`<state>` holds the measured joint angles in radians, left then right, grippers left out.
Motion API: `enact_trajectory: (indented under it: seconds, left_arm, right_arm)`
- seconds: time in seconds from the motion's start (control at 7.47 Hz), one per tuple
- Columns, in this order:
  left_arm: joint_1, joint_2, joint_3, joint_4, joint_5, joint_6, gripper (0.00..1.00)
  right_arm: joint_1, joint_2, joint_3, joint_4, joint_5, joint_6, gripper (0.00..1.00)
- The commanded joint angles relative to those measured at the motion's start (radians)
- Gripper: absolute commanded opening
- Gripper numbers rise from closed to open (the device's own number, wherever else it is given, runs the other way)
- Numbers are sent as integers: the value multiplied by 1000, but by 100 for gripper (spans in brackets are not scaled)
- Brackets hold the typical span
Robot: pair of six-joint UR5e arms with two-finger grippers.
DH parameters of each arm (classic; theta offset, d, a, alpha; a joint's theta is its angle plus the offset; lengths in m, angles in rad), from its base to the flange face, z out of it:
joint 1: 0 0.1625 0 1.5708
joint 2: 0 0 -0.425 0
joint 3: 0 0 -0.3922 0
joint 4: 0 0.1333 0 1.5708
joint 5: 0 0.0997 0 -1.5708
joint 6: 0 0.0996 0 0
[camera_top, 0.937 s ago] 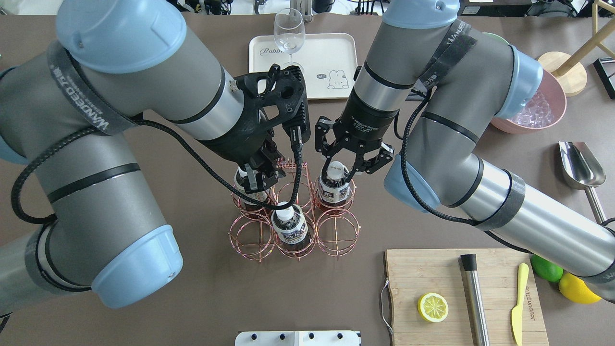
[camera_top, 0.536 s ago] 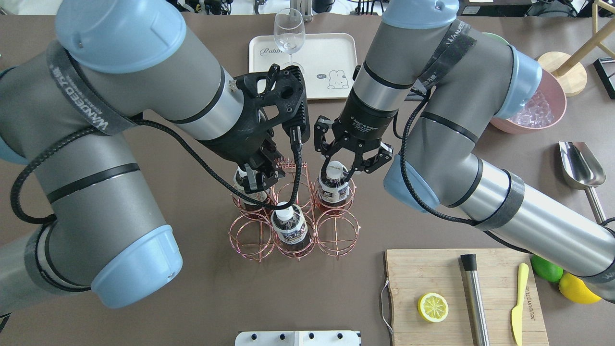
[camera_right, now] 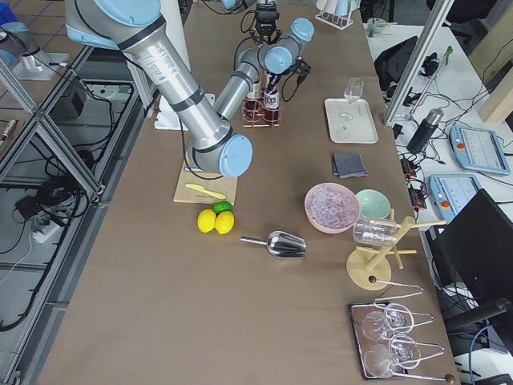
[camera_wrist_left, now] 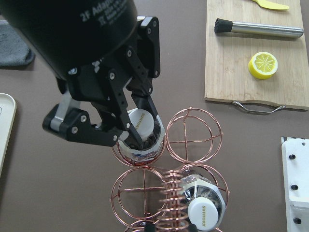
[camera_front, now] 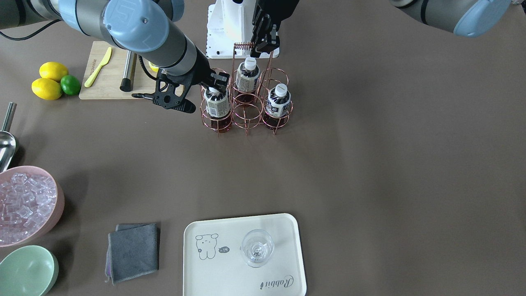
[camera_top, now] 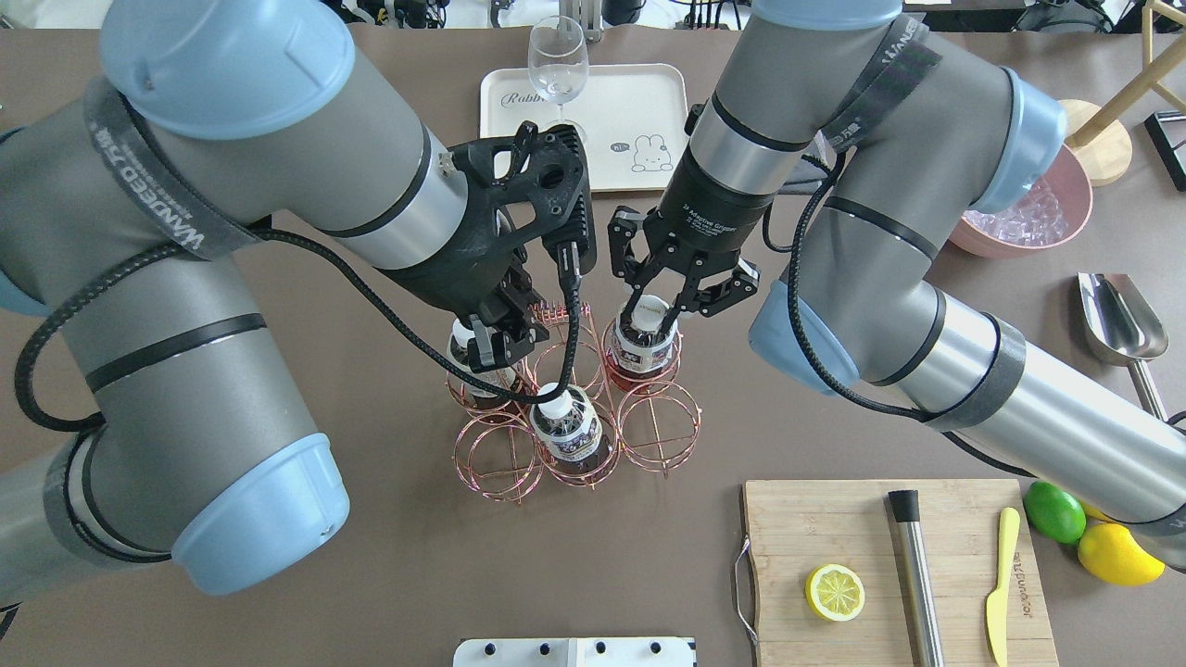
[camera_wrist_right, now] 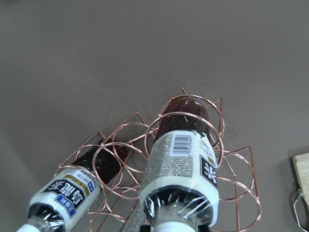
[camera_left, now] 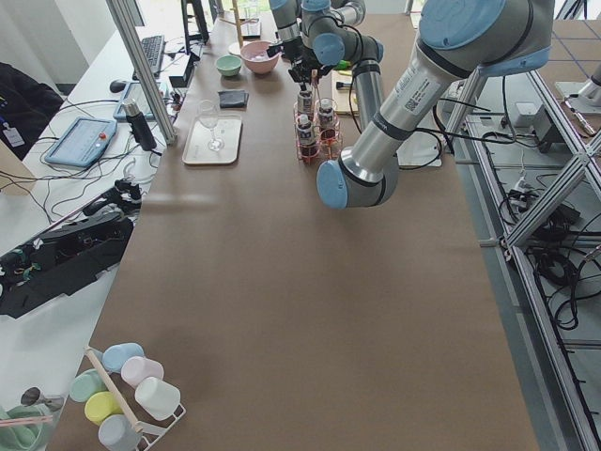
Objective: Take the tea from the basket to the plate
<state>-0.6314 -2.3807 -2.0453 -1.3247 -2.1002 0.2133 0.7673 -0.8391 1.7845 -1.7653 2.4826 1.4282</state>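
Grasp on the tea, viewed from above with the robot at the lower edge. At the left, the left gripper (camera_top: 498,345) is held low against the coiled handle (camera_top: 552,311) of the wire basket (camera_top: 492,460), which is stood on the counter (camera_top: 398,574). Its jaws are clamped on that handle. Beyond the basket and well apart from it, the plate (camera_top: 649,93) is laid, with a wine glass (camera_top: 558,56) stood on its left part. Of the six rings, three are filled: a second bottle (camera_top: 461,347) is seen under the left gripper, a third bottle (camera_top: 567,428) in the middle ring of the near row, and the tea bottle (camera_top: 641,350) in the right-hand ring of the far row. The tea bottle is stood upright, its long axis vertical, directly beneath the right gripper (camera_top: 654,318), so the right arm is much the nearer. The right jaws are drawn in about the white cap (camera_wrist_left: 141,122) and are seen from the left wrist camera to be closed against both sides of it. They are judged to be clamped, with the bottle not yet raised from its ring. A straight pull along the bottle's axis is judged necessary before any travel toward the plate, lest the ring be caught.
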Motion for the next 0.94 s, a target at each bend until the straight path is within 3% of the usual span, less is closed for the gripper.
enact_trajectory:
  seconds: [0.0,0.54,0.8]
  left_arm:
    - [-11,0,-3,1,-1,1,0]
    - [-11,0,2,1,0,3,0]
    - [-14,2,2,1,0,3,0]
  right_arm:
    - [104,27,27,-52,93,0,0]
    - [243,107,39,-145,185,0,0]
    - [244,133,-29,-137,173,-61,0]
